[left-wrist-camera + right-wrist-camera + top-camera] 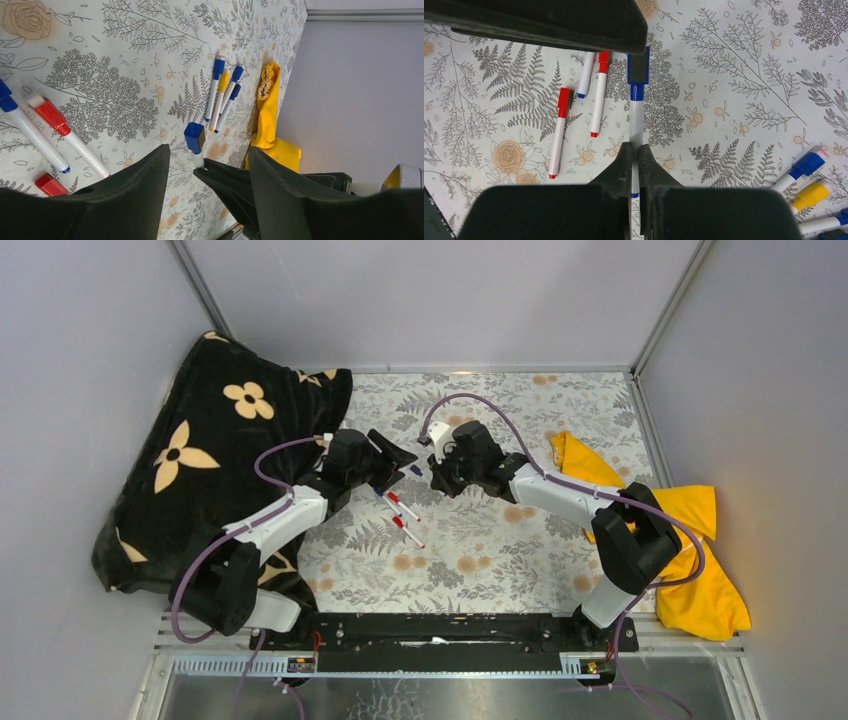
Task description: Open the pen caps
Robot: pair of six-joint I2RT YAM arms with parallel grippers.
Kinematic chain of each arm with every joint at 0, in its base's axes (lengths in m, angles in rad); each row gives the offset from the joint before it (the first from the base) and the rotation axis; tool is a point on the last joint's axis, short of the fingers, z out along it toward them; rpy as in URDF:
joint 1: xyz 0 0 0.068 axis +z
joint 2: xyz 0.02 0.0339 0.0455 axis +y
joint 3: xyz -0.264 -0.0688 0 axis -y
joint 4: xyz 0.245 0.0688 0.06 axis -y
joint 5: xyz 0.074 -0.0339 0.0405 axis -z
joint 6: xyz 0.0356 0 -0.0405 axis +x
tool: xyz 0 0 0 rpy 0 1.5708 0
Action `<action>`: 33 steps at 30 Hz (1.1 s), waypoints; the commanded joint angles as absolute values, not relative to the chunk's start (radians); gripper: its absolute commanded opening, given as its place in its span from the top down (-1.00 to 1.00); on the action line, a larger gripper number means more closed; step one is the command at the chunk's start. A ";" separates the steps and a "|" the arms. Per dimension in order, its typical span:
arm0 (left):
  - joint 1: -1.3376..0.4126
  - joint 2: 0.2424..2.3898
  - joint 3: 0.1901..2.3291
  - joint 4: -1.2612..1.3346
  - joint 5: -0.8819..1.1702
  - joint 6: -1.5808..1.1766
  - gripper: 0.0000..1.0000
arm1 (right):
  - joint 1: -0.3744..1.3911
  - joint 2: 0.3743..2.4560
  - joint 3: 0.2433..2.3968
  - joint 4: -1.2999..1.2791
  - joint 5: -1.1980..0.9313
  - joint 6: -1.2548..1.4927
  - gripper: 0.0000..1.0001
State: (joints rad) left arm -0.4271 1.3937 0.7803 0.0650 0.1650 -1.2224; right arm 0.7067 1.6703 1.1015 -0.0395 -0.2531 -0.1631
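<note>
My right gripper is shut on the white barrel of a pen and holds it above the table. The pen's blue cap points at my left gripper. My left gripper is open, and the blue cap sits just ahead of its fingertips, between them. In the top view the two grippers meet at mid-table, left and right. Two red-capped pens and a blue-ended pen lie below. Several blue-capped pens and a yellow-capped one lie together further off.
A black cloth with cream flowers is heaped at the left. A yellow cloth lies at the right, next to the grey wall. The table has a grey leaf-pattern cover. A black rail runs along the near edge.
</note>
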 commanded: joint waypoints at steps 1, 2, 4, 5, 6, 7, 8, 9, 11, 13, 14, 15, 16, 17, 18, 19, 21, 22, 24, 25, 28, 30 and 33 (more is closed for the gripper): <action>-0.438 1.409 0.790 0.140 0.181 -1.214 -0.27 | 0.721 1.623 1.139 -0.019 -0.293 -0.145 1.00; -0.438 1.409 0.787 0.148 0.181 -1.216 -0.24 | 0.722 1.624 1.141 -0.019 -0.297 -0.143 1.00; -0.439 1.411 0.783 0.158 0.182 -1.221 -0.16 | 0.724 1.621 1.142 -0.018 -0.295 -0.141 1.00; -0.438 1.411 0.782 0.160 0.181 -1.221 -0.13 | 0.725 1.618 1.142 -0.017 -0.294 -0.140 1.00; -0.439 1.412 0.782 0.162 0.181 -1.221 -0.07 | 0.726 1.615 1.143 -0.016 -0.293 -0.140 1.00; -0.439 1.413 0.780 0.163 0.181 -1.221 -0.02 | 0.726 1.612 1.143 -0.015 -0.296 -0.140 1.00; -0.439 1.413 0.778 0.164 0.181 -1.222 0.00 | 0.726 1.610 1.142 -0.015 -0.298 -0.138 1.00; -0.438 1.414 0.774 0.168 0.180 -1.225 0.00 | 0.726 1.608 1.144 -0.016 -0.301 -0.138 1.00; -0.438 1.416 0.769 0.178 0.182 -1.229 0.00 | 0.726 1.603 1.145 -0.017 -0.303 -0.138 1.00; -0.439 1.421 0.765 0.179 0.184 -1.230 0.00 | 0.726 1.598 1.144 -0.014 -0.304 -0.137 1.00; -0.439 1.422 0.764 0.179 0.185 -1.230 -0.01 | 0.726 1.596 1.144 -0.012 -0.302 -0.137 1.00; -0.439 1.422 0.762 0.178 0.186 -1.230 -0.01 | 0.726 1.594 1.144 -0.012 -0.303 -0.137 1.00; -0.439 1.421 0.759 0.178 0.185 -1.230 -0.02 | 0.726 1.592 1.144 -0.011 -0.303 -0.137 1.00; -0.438 1.419 0.757 0.178 0.184 -1.230 -0.03 | 0.726 1.592 1.144 -0.010 -0.304 -0.137 1.00; -0.438 1.416 0.755 0.176 0.183 -1.230 -0.04 | 0.727 1.591 1.143 -0.010 -0.302 -0.137 1.00; -0.437 1.413 0.753 0.174 0.183 -1.230 -0.05 | 0.726 1.591 1.144 -0.011 -0.302 -0.137 1.00; -0.438 1.407 0.751 0.173 0.177 -1.230 -0.07 | 0.726 1.591 1.145 -0.012 -0.304 -0.137 1.00; -0.437 1.405 0.751 0.173 0.175 -1.231 -0.07 | 0.727 1.590 1.147 -0.011 -0.305 -0.137 1.00; -0.437 1.405 0.752 0.173 0.176 -1.232 -0.09 | 0.726 1.588 1.147 -0.010 -0.304 -0.138 1.00; -0.438 1.405 0.753 0.173 0.175 -1.232 -0.09 | 0.726 1.588 1.150 -0.013 -0.305 -0.138 1.00; -0.437 1.404 0.750 0.180 0.165 -1.236 -0.09 | 0.726 1.583 1.152 -0.014 -0.315 -0.137 1.00; -0.438 1.401 0.747 0.189 0.163 -1.242 -0.08 | 0.726 1.581 1.152 -0.015 -0.321 -0.135 1.00; -0.439 1.398 0.744 0.202 0.163 -1.248 -0.06 | 0.726 1.584 1.154 -0.015 -0.322 -0.135 1.00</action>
State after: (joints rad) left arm -0.4324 1.4109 0.7551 0.1318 0.1715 -1.2301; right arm 0.7147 1.6230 1.1030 -0.0395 -0.2943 -0.1467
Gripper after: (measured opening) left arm 0.539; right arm 0.034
